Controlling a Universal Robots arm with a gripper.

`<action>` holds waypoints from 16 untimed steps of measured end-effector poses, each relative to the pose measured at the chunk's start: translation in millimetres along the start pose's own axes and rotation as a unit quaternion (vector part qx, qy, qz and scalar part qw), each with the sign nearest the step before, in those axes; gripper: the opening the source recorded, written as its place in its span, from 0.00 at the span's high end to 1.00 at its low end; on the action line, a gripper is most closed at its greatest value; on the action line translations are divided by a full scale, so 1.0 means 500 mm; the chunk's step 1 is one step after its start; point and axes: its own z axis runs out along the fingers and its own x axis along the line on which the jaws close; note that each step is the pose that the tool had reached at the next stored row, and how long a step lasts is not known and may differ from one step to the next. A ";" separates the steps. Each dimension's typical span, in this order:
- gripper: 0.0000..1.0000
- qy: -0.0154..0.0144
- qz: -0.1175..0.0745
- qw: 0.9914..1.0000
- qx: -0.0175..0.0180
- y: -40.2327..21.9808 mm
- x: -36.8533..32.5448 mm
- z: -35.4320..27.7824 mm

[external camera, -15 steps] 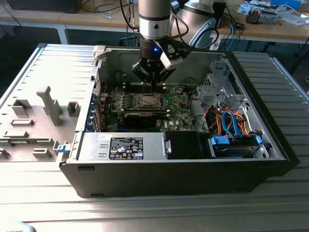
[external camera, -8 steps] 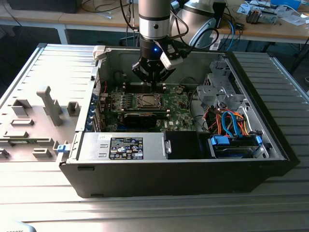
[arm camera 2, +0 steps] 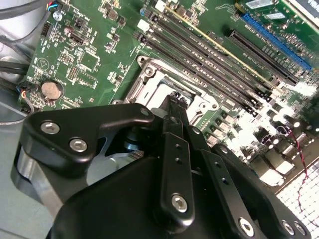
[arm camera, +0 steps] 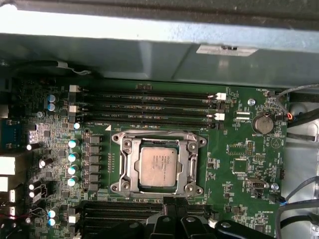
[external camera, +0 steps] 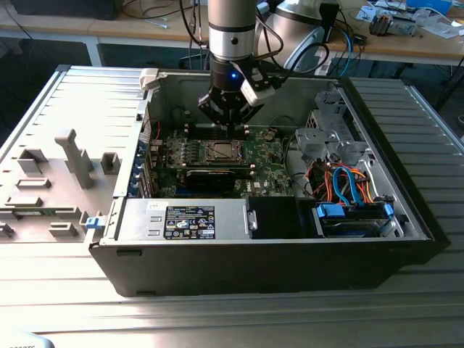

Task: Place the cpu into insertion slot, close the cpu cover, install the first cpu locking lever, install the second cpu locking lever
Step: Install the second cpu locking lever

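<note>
The cpu [arm camera: 158,167] lies flat in the insertion slot [arm camera: 121,141] in the middle of the green motherboard [arm camera: 239,154]; in the exterior view the cpu [external camera: 220,151] shows as a pale square. The silver cpu cover [arm camera: 132,168] lies down around the chip, which shows through its window. My gripper [external camera: 227,128] hangs just above the socket's edge, on the side of the long memory slots [arm camera 2: 209,55]. In the second wrist view the black fingertips [arm camera 2: 174,99] meet over the slot's rim [arm camera 2: 149,74] with nothing between them. I cannot make out the locking levers.
The board sits inside an open computer case [external camera: 290,246] on a ribbed metal table [external camera: 65,109]. A black card [external camera: 210,176] and the power supply [external camera: 188,221] lie beside the socket. Drive cages with blue and orange cables [external camera: 348,181] are toward the exterior view's right.
</note>
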 end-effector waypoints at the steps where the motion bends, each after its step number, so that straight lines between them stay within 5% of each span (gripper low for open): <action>1: 0.89 0.000 0.000 1.000 0.000 -0.006 0.000 0.001; 3: 0.89 0.000 0.000 1.000 -0.002 -0.020 0.001 0.004; 6: 0.89 -0.001 0.001 1.000 -0.014 -0.034 0.002 0.010; 10: 0.89 -0.002 0.002 0.999 -0.035 -0.051 0.003 0.015; 12: 0.89 -0.003 0.003 0.998 -0.055 -0.062 0.004 0.019; 16: 0.89 -0.004 0.004 0.997 -0.071 -0.077 0.005 0.025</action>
